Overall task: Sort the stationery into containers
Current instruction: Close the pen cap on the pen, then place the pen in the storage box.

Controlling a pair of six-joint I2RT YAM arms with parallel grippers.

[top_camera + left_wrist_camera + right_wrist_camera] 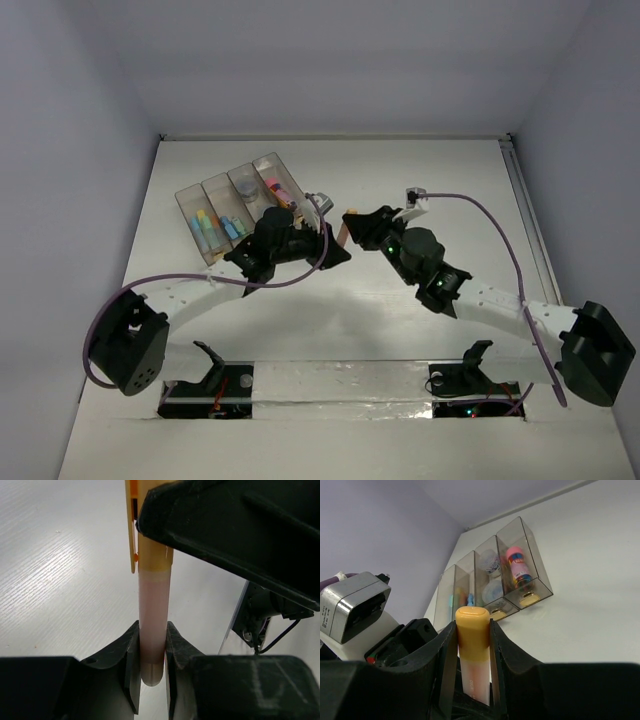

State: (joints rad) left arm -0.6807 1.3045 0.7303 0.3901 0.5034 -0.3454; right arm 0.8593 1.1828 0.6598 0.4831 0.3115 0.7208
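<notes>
Both sets of fingers grip one pen (pixel 152 610). Your left fingers (pixel 131 655) are pinched tight on the rounded end of its translucent pink barrel. Your right fingers (pixel 447 650) are closed on the glossy orange cap w/ clip. Pen's held above the ribbed white bench (pixel 60 580), near the smoky clear 4-slot tray (pixel 532 555), whose slots hold small colourful pieces.

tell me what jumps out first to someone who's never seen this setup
Both arms meet at mid-table on one orange-capped pen. The left gripper pinches its pale barrel end and the right gripper clamps the orange cap. Just behind the left arm sits the smoky four-compartment tray, with colourful pieces inside.
</notes>
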